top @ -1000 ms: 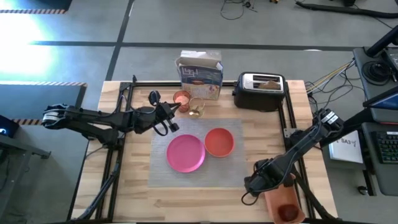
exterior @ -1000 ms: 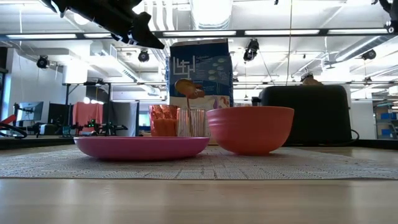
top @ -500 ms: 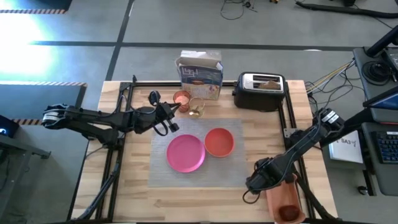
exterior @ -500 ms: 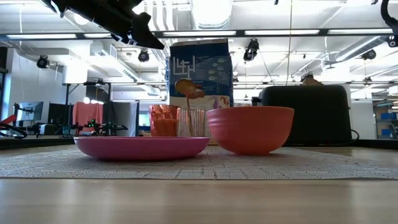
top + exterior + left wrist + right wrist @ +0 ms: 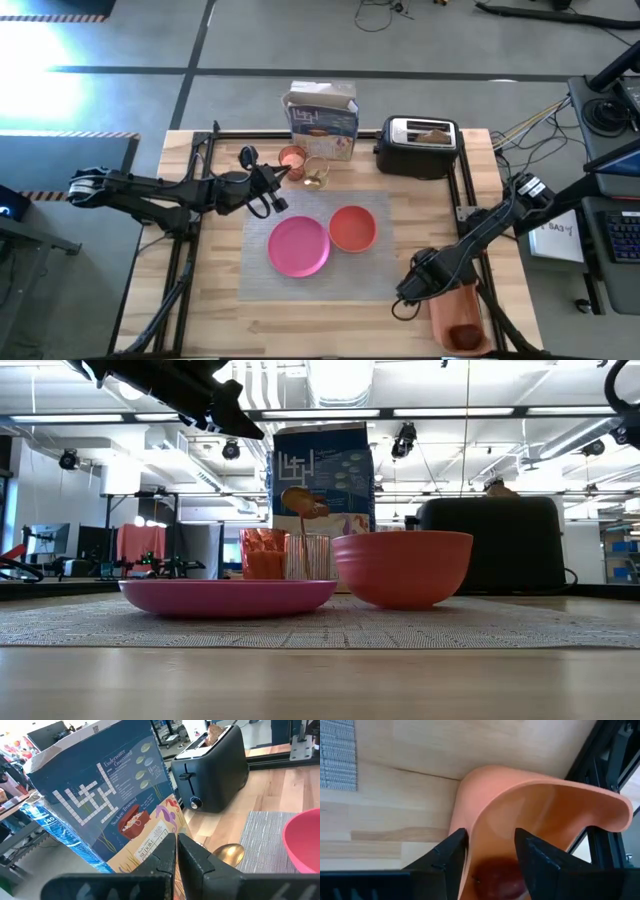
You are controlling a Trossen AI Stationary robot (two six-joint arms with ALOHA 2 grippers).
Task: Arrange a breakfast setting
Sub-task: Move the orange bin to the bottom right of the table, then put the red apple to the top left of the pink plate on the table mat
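Note:
The pink plate (image 5: pixel 298 246) and the orange bowl (image 5: pixel 352 228) stand on the grey placemat (image 5: pixel 330 280). Behind them stand the orange cup (image 5: pixel 291 158) and the clear glass (image 5: pixel 316 178). The gold spoon (image 5: pixel 300 502) stands in the glass, bowl end up. Toast (image 5: pixel 432 130) sticks out of the toaster. The red apple (image 5: pixel 500 872) lies in the orange tray (image 5: pixel 470 310) at the near right corner. My left gripper (image 5: pixel 176 837) is shut and empty, raised just left of the glass. My right gripper (image 5: pixel 490 834) is open over the tray's end, and the apple shows between its fingers.
A blue cereal box (image 5: pixel 322 118) and the black-and-silver toaster (image 5: pixel 418 148) stand at the far edge. The tray lies against the black frame rail (image 5: pixel 600 755) at the table's right. Bare wood (image 5: pixel 300 320) lies along the near edge.
My right gripper has gone a little toward the table's far edge, opening by the tray.

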